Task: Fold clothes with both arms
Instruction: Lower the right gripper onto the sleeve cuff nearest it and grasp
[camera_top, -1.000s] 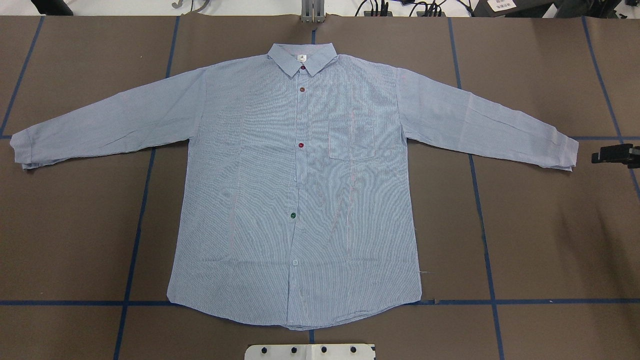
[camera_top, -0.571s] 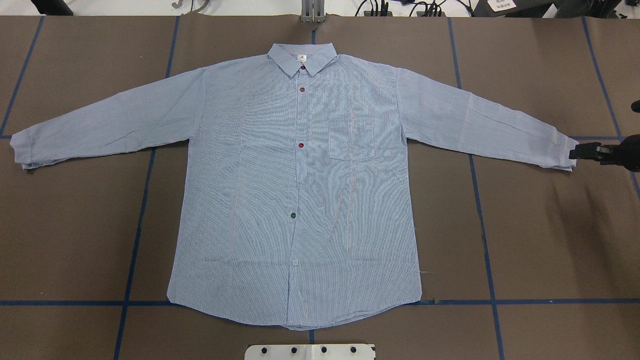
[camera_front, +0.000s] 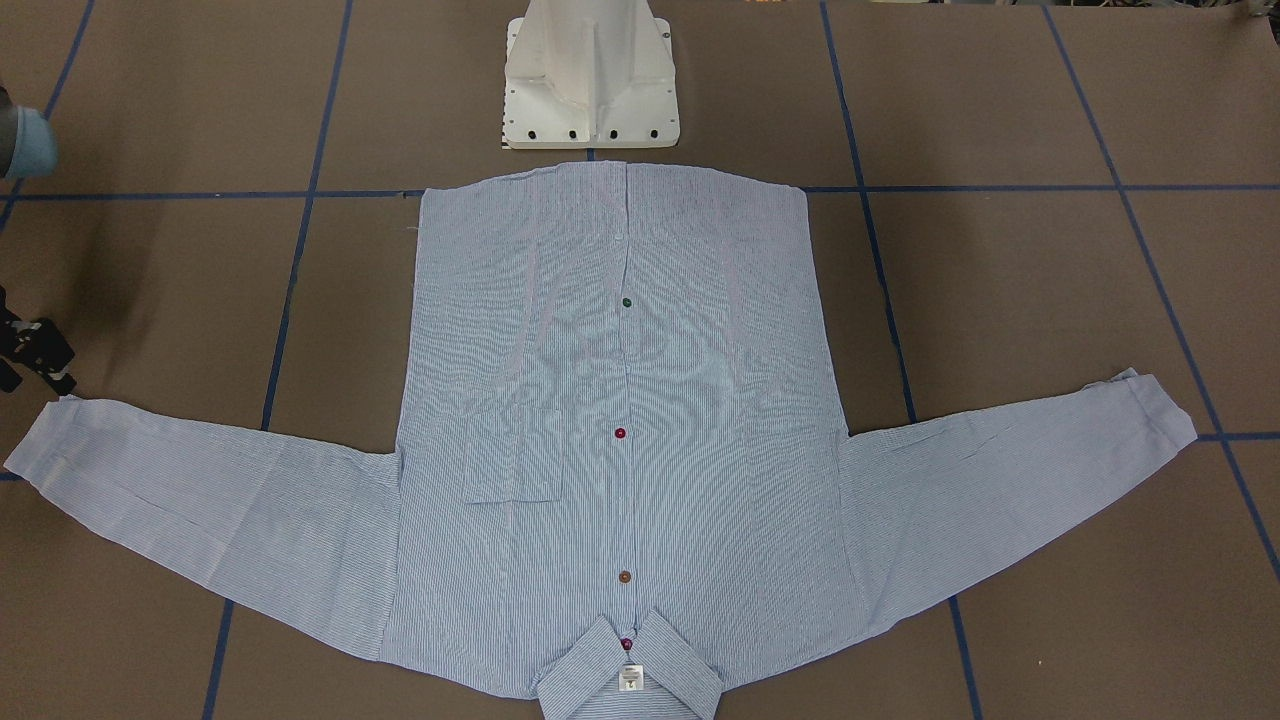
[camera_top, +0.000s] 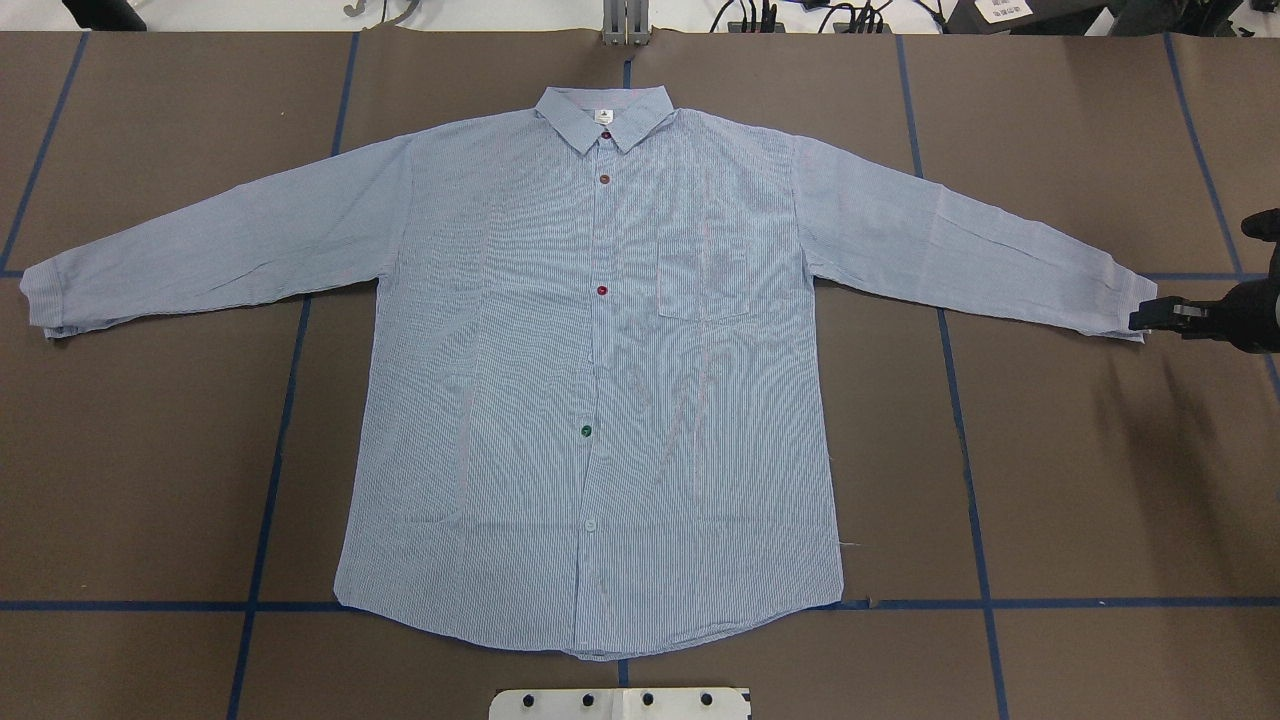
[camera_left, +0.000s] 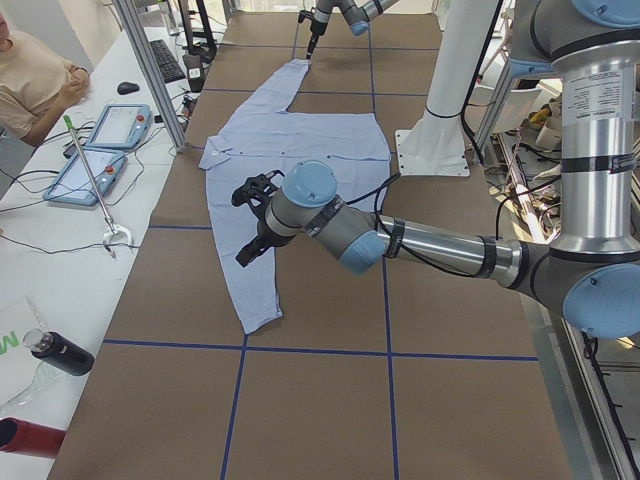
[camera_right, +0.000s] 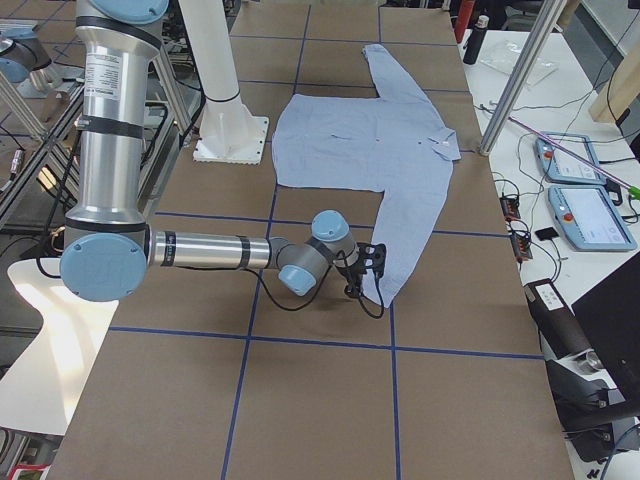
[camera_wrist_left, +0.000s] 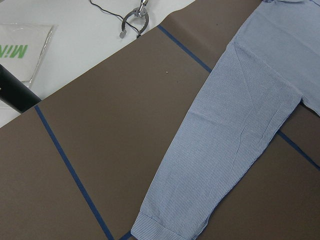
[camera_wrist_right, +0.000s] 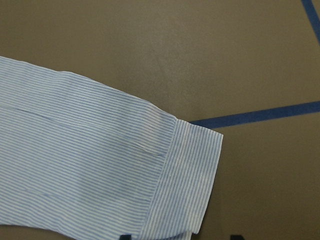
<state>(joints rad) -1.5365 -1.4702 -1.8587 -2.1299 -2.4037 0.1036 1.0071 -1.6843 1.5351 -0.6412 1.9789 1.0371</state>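
Observation:
The light blue-and-white striped shirt (camera_top: 600, 350) lies flat and face up on the brown table, sleeves spread wide and collar (camera_top: 605, 112) at the far edge. My right gripper (camera_top: 1140, 320) is open and low at the end of the right-hand sleeve's cuff (camera_top: 1120, 305). In the right wrist view its two dark fingertips (camera_wrist_right: 125, 237) stand apart at the bottom edge, astride the cuff (camera_wrist_right: 190, 165). It also shows in the front view (camera_front: 55, 375). My left gripper (camera_left: 250, 215) hovers high over the other sleeve (camera_wrist_left: 225, 150); I cannot tell whether it is open or shut.
The white pedestal base (camera_front: 590, 90) stands just behind the shirt's hem. Blue tape lines (camera_top: 968, 450) grid the brown table cover. A side bench holds tablets (camera_left: 110, 125) and a bottle (camera_left: 58, 352), and a person (camera_left: 30, 80) sits beside it.
My right gripper has moved in from the table's right edge to the cuff's end. The shirt has not moved.

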